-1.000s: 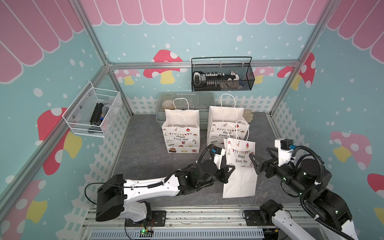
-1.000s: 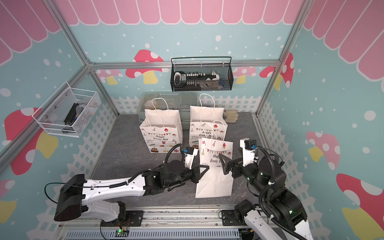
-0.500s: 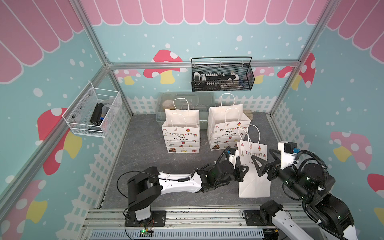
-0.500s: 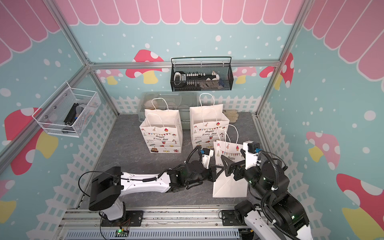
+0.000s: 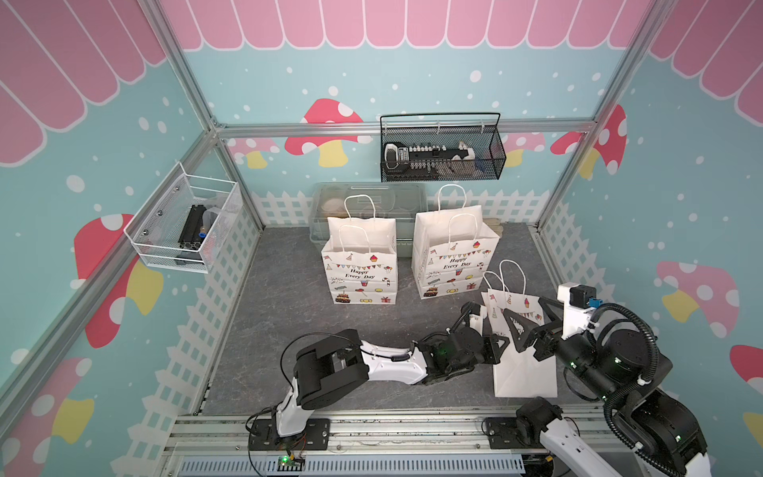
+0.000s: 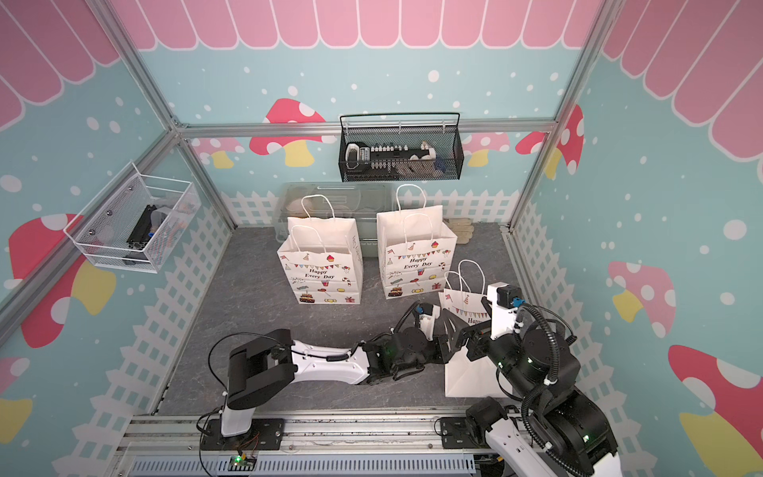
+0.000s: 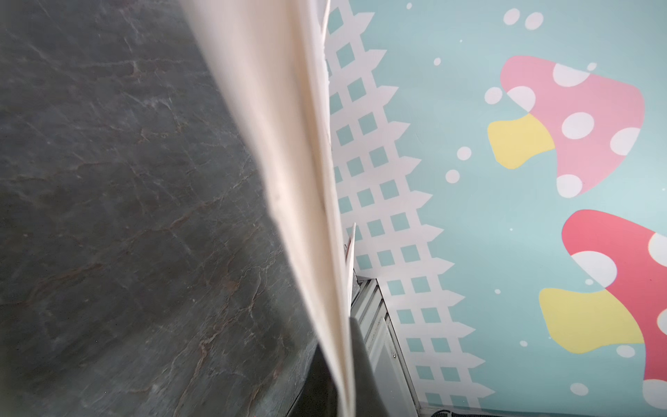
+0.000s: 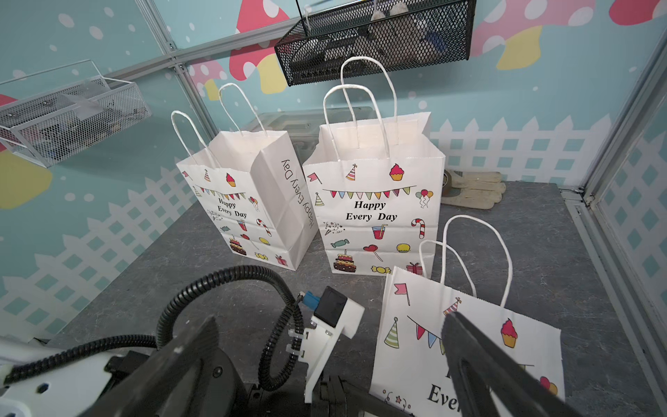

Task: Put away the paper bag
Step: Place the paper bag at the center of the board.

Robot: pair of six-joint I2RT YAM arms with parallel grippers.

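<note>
Front-right on the table [image 5: 313, 322], flat paper bag [image 5: 524, 373] has slid rightward since a second ago (left gripper [image 5: 494, 351] clamped on its side edge); right gripper [image 5: 531, 327] spread wide, empty. Stowing still pending.

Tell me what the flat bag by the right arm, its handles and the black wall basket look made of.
Bag: matte white paper, printed; it creases sharply and has a serrated top edge.
Handles: likely twisted paper cord, white and rope-like, holding stiff loops.
Basket: black metal mesh on a wire frame, probably coated; the finish looks even and dull.
</note>
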